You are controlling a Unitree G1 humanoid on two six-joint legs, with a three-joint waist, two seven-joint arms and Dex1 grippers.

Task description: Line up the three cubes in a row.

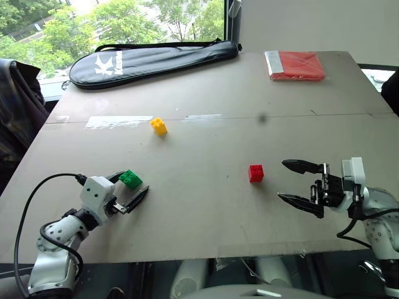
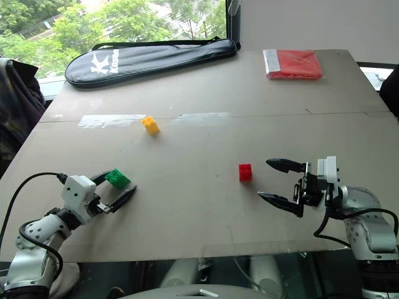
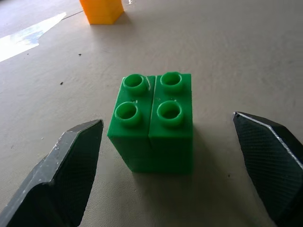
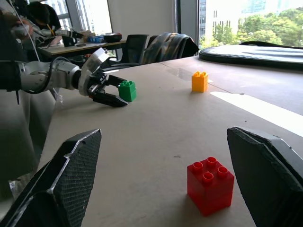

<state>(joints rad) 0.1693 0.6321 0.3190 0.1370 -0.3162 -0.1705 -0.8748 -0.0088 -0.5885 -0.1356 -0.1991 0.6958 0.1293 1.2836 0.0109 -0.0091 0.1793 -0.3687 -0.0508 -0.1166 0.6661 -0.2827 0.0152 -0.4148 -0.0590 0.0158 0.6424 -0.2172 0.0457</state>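
Now green cube [image 3: 152, 120] between wide-open left claw [image 1: 129, 192] fingers, ungripped, right claw [image 1: 298, 182] agape, empty

On the worktop [image 1: 206, 212], near the front left: the near cube [image 1: 131, 179], between the spread fingers of the left tool [image 1: 136, 182], touching neither. Behind it and slightly to the right, well apart: the far cube [image 1: 159, 126]. Right of both, at about mid-depth: the right cube [image 1: 255, 173]. Lies just left of the right tool [image 1: 282, 180], facing its wide-apart fingers, clear of them. Along the back left edge: a racket case [image 1: 149, 59]. At the back right: a folded packet [image 1: 296, 65].
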